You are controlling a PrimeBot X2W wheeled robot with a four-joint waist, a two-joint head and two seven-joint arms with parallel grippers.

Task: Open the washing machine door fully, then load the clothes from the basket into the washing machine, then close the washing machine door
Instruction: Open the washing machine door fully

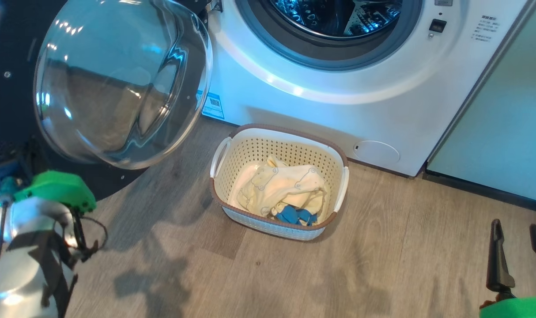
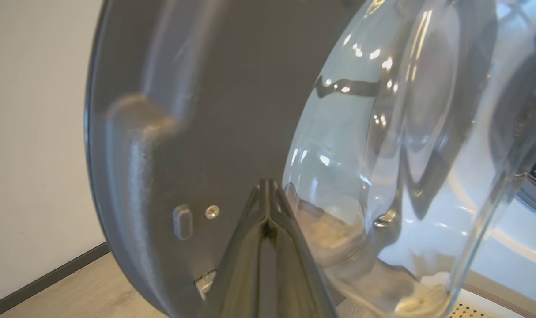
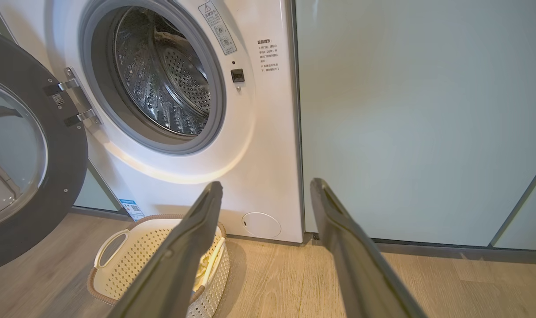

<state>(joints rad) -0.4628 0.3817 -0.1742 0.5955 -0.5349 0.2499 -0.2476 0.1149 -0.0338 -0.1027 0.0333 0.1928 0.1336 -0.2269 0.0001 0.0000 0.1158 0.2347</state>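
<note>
Right now the left hand (image 2: 267,187) has its two dark fingers pressed together with nothing between them. Just past their tips stands the inner face of the large round door (image 2: 206,110) with its glossy black ring and bulging clear glass bowl; whether they touch it I cannot tell. The door (image 1: 118,84) stands swung wide open. The right hand (image 1: 515,229) is spread wide and empty above the wooden floor (image 1: 383,265). Ahead of it and to its left sits the small cream-white perforated plastic basket (image 1: 268,152), holding the pale yellow and cream clothes (image 1: 281,185) with a blue piece (image 1: 296,215) at the near edge. Beyond the basket (image 3: 131,260) is the big white front-loading washing machine (image 3: 268,145), its steel drum (image 3: 162,75) uncovered.
</note>
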